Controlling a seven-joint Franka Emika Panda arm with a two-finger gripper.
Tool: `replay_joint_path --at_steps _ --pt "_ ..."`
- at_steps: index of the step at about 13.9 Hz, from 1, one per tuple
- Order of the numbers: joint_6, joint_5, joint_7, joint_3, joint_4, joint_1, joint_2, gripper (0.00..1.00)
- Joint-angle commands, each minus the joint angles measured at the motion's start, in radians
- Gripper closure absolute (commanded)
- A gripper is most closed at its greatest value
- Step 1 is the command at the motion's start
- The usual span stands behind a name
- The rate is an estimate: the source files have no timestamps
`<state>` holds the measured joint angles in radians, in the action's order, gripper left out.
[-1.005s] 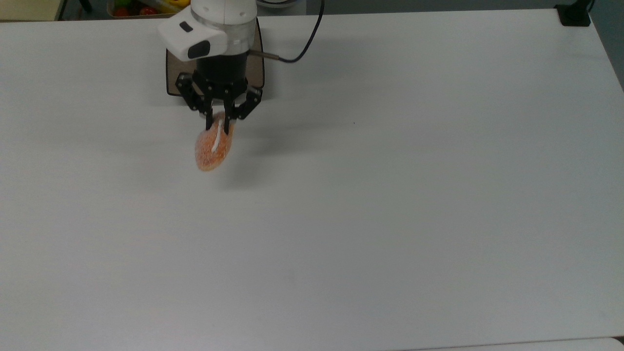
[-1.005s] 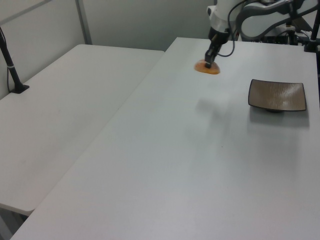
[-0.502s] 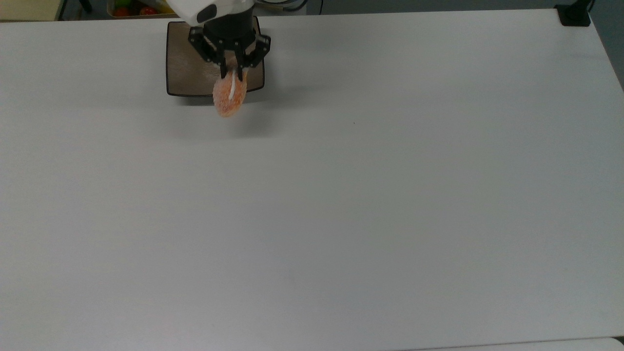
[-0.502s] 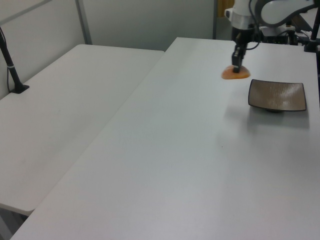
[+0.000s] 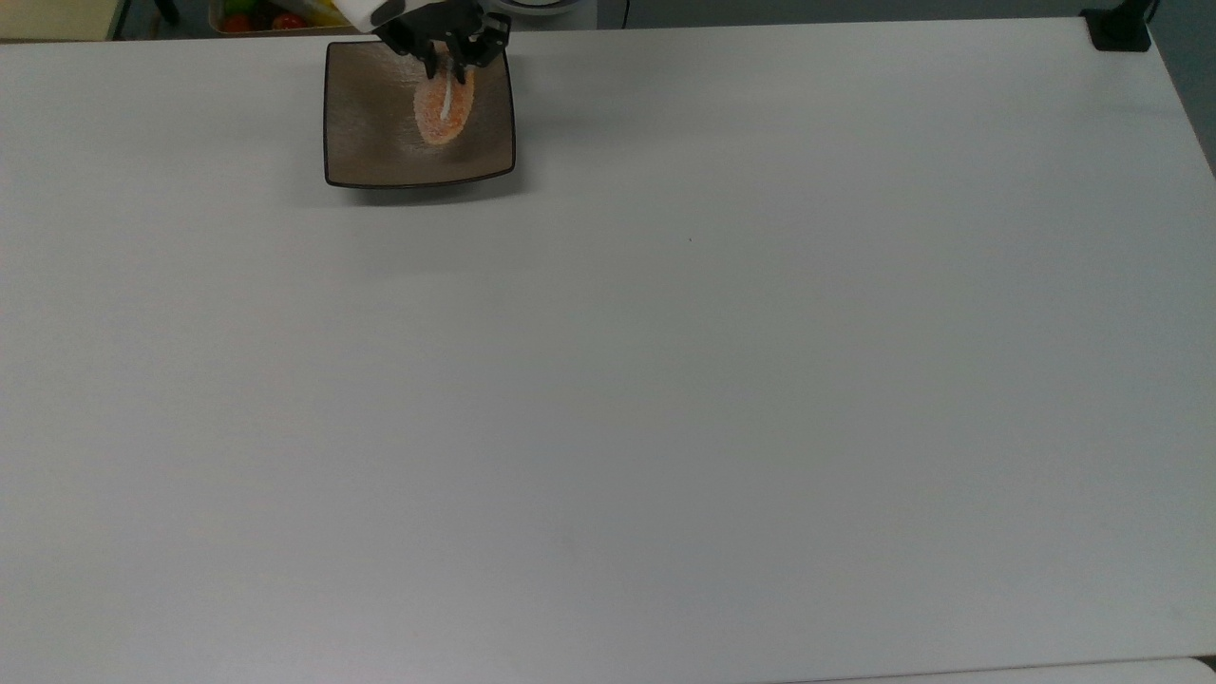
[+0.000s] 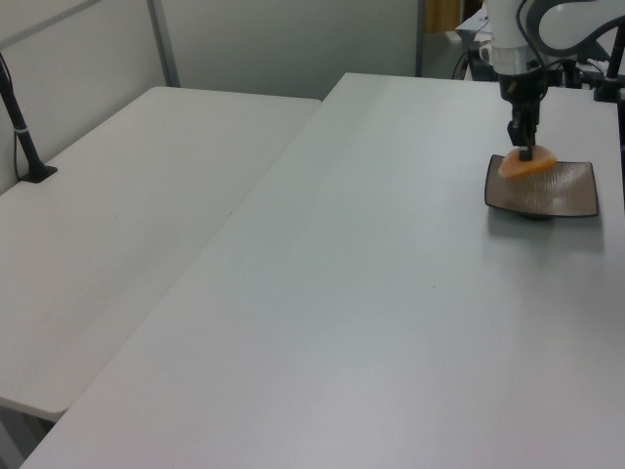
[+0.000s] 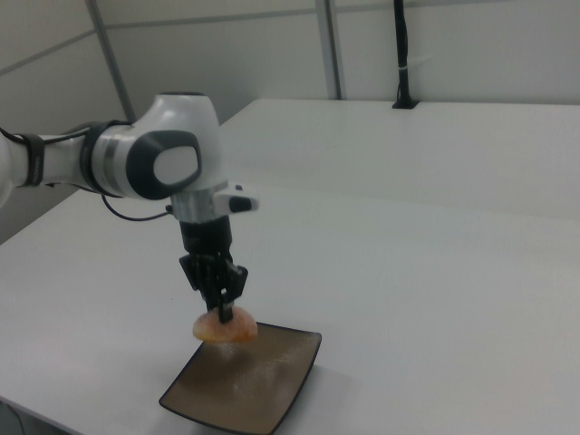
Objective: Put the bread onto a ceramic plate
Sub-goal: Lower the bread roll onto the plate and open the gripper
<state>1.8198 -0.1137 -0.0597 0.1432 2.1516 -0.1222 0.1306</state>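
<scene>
The bread [image 5: 444, 110], an orange speckled roll with a white stripe, hangs a little above the ceramic plate [image 5: 366, 133], a square brown-grey dish near the top view's upper left. My gripper [image 5: 444, 72] is shut on the roll's far end. In the left view the bread [image 6: 527, 166] hovers over the plate [image 6: 557, 191] under the gripper [image 6: 525, 151]. The right view shows the gripper [image 7: 223, 315] holding the bread [image 7: 225, 329] above the plate [image 7: 263, 385], over its far left part, with a gap beneath.
The white table [image 5: 722, 380] spreads wide around the plate. A second white table [image 6: 117, 225] stands beside it in the left view. A black clamp post [image 5: 1119, 28] sits at the top view's upper right corner. A box of fruit [image 5: 275, 14] lies beyond the table's far edge.
The gripper carried the bread from the bare table, up the top view, to over the plate. The arm has drawn back toward the table's far edge.
</scene>
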Motion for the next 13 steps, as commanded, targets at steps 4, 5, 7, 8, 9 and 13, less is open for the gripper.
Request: replay_joint_path --at_steps 4,5,7,8,9,13 --pt "-0.004 0.083 0.026 0.055 0.017 0.003 -0.058 0.33" --pt "-0.004 0.083 0.017 0.055 0.017 0.003 -0.065 0.01" --pt "-0.004 0.085 0.014 0.055 0.017 0.001 -0.066 0.00" --pt "-0.004 0.085 0.014 0.055 0.017 0.000 -0.066 0.00" --pt "-0.005 0.085 0.014 0.055 0.017 -0.001 -0.066 0.00" --pt "-0.008 0.085 0.017 0.055 0.007 -0.007 -0.063 0.00"
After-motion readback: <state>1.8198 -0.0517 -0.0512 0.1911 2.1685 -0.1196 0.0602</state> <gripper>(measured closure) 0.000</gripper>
